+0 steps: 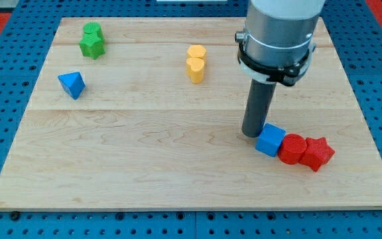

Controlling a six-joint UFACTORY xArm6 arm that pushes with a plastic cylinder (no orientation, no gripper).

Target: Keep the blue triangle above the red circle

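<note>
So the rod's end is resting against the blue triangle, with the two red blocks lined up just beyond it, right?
Not quite. In the camera view my tip is against the blue cube, not the blue triangle, which sits alone far off at the view's left. The red circle and red star do line up just beyond the cube.

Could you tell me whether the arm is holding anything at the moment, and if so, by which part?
Nothing is held. My tip is a bare rod end, standing against the upper left side of the blue cube, which it can only push.
</note>
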